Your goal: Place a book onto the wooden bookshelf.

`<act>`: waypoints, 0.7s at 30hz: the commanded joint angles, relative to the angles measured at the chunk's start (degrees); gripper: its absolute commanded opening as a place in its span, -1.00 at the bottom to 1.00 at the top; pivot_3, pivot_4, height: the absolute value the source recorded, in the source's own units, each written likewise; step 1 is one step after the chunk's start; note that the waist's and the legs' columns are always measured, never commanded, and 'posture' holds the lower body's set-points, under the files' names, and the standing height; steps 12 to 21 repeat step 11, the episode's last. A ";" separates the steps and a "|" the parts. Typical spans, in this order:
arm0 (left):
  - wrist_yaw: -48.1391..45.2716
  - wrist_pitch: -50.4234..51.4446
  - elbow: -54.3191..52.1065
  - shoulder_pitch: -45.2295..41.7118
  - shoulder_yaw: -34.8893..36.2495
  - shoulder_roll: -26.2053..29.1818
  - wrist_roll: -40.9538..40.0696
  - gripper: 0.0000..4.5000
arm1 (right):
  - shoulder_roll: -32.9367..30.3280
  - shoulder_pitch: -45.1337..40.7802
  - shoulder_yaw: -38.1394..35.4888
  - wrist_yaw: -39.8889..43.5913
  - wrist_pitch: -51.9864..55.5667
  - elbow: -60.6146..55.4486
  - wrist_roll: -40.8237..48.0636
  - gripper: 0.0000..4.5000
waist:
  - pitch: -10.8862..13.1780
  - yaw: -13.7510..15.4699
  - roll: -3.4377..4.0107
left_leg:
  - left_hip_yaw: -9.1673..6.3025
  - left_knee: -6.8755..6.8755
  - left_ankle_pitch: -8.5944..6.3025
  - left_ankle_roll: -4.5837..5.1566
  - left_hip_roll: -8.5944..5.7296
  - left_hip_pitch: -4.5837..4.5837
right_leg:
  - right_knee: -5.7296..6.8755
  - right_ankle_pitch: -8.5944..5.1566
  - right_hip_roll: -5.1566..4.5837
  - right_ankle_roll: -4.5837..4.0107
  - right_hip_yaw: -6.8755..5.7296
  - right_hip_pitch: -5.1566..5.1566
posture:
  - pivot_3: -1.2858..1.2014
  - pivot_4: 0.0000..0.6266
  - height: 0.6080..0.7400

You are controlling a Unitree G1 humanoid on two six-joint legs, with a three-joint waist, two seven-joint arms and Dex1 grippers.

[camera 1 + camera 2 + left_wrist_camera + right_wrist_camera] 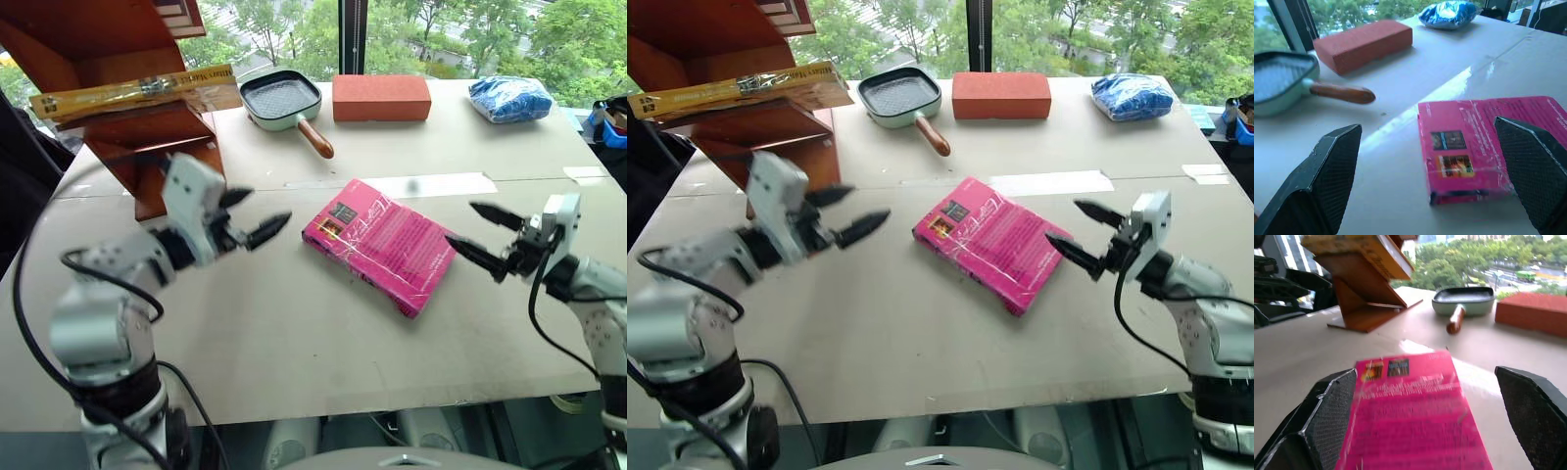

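The yellow book (137,90) lies flat on a slanted ledge of the wooden bookshelf (108,39) at the table's far left, and its spine overhangs the ledge toward the pan. No gripper touches it. My left gripper (266,208) hovers open just in front of the shelf's base, pointing toward a pink book (382,243) that lies flat at the table's middle. My right gripper (460,222) is open and empty, close to the pink book's right edge and aimed at it. The right wrist view looks over the pink book (1410,416) to the shelf (1366,293) beyond.
Along the far edge stand a pale green pan with a wooden handle (284,101), a red-orange brick block (381,98) and a blue bag (509,98). A strip of white tape (431,184) crosses the cardboard-covered tabletop.
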 commanded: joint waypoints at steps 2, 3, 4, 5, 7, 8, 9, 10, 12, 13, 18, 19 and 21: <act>3.79 -15.35 -2.09 16.19 -7.17 -2.52 2.54 0.98 | -0.40 9.84 -2.03 1.19 -11.05 2.15 -7.51 1.00 | -0.06 0.22 0.05 | 0.03 -0.03 -0.01 0.00 0.00 0.21 | -0.11 -0.01 -0.03 -0.01 0.05 0.24 | 0.03 -0.52 1.00; 3.99 -16.80 -1.38 18.83 -6.95 -3.57 1.32 0.98 | -0.09 11.46 -2.44 1.11 -12.50 3.31 -8.12 1.00 | -0.07 0.27 0.02 | 0.07 -0.12 -0.02 0.00 0.00 0.51 | -0.21 -0.02 -0.03 -0.01 0.09 0.53 | 0.03 -0.52 1.00; 5.06 -17.88 -0.33 20.93 -7.14 -3.69 1.55 0.98 | 0.23 12.71 -2.82 1.11 -13.65 4.33 -8.31 1.00 | -0.07 0.39 0.03 | 0.13 -0.16 -0.02 0.00 0.01 0.65 | -0.24 -0.10 -0.04 -0.13 0.15 0.63 | 0.03 -0.52 1.00; 5.83 -20.70 0.66 22.95 -7.77 -3.77 2.45 0.98 | 0.54 13.78 -3.13 0.84 -15.04 5.42 -8.80 1.00 | -0.07 0.45 0.03 | 0.15 -0.16 -0.02 0.01 0.01 0.66 | -0.23 -0.18 -0.05 -0.26 0.16 0.61 | 0.03 -0.52 1.00; 7.07 -26.67 2.73 27.56 -9.68 -4.18 4.10 0.98 | 0.82 15.52 -3.30 0.47 -17.92 7.56 -10.34 1.00 | -0.22 0.65 0.20 | 0.17 -0.12 -0.02 0.02 0.04 0.74 | -0.21 -0.24 -0.05 -0.13 0.16 0.62 | 0.03 -0.52 1.00; 7.41 -29.98 3.99 29.40 -10.53 -4.32 4.64 0.98 | 0.96 16.12 -3.35 0.27 -19.10 8.34 -10.94 1.00 | -0.29 0.63 0.24 | 0.26 -0.09 -0.01 0.02 0.06 0.83 | -0.20 -0.23 -0.06 -0.13 0.25 0.65 | 0.03 -0.52 1.00; 7.78 -32.17 4.93 30.51 -11.06 -4.31 4.84 0.98 | 1.04 16.44 -3.35 0.18 -19.88 8.83 -11.24 1.00 | -0.34 0.63 0.25 | 0.35 -0.09 -0.02 0.02 0.08 0.91 | -0.19 -0.23 -0.05 -0.13 0.34 0.68 | 0.03 -0.52 1.00; 8.35 -33.51 5.88 31.15 -11.34 -4.44 4.84 0.98 | 1.20 16.87 -3.45 0.14 -20.53 9.14 -11.31 1.00 | -0.41 0.63 0.30 | 0.37 -0.09 -0.02 0.02 0.10 0.94 | -0.19 -0.24 -0.07 -0.13 0.37 0.70 | 0.03 -0.52 1.00; 9.00 -34.75 6.84 31.09 -11.47 -4.73 4.56 0.98 | 1.29 17.11 -3.45 0.14 -21.15 9.51 -11.44 1.00 | -0.41 0.63 0.30 | 0.41 -0.09 -0.02 0.01 0.11 0.98 | -0.19 -0.24 -0.05 -0.13 0.42 0.70 | 0.03 -0.52 1.00; 9.00 -34.75 6.84 31.09 -11.47 -4.73 4.56 0.98 | 1.29 17.11 -3.45 0.14 -21.15 9.51 -11.44 1.00 | -0.41 0.63 0.30 | 0.41 -0.09 -0.02 0.01 0.11 0.98 | -0.19 -0.24 -0.05 -0.13 0.42 0.70 | 0.03 -0.52 1.00; 9.00 -34.75 6.84 31.09 -11.47 -4.73 4.56 0.98 | 1.29 17.11 -3.45 0.14 -21.15 9.51 -11.44 1.00 | -0.41 0.63 0.30 | 0.41 -0.09 -0.02 0.01 0.11 0.98 | -0.19 -0.24 -0.05 -0.13 0.42 0.70 | 0.03 -0.52 1.00; 9.00 -34.75 6.84 31.09 -11.47 -4.73 4.56 0.98 | 1.29 17.11 -3.45 0.14 -21.15 9.51 -11.44 1.00 | -0.41 0.63 0.30 | 0.41 -0.09 -0.02 0.01 0.11 0.98 | -0.19 -0.24 -0.05 -0.13 0.42 0.70 | 0.03 -0.52 1.00; 9.00 -34.75 6.84 31.09 -11.47 -4.73 4.56 0.98 | 1.29 17.11 -3.45 0.14 -21.15 9.51 -11.44 1.00 | -0.41 0.63 0.30 | 0.41 -0.09 -0.02 0.01 0.11 0.98 | -0.19 -0.24 -0.05 -0.13 0.42 0.70 | 0.03 -0.52 1.00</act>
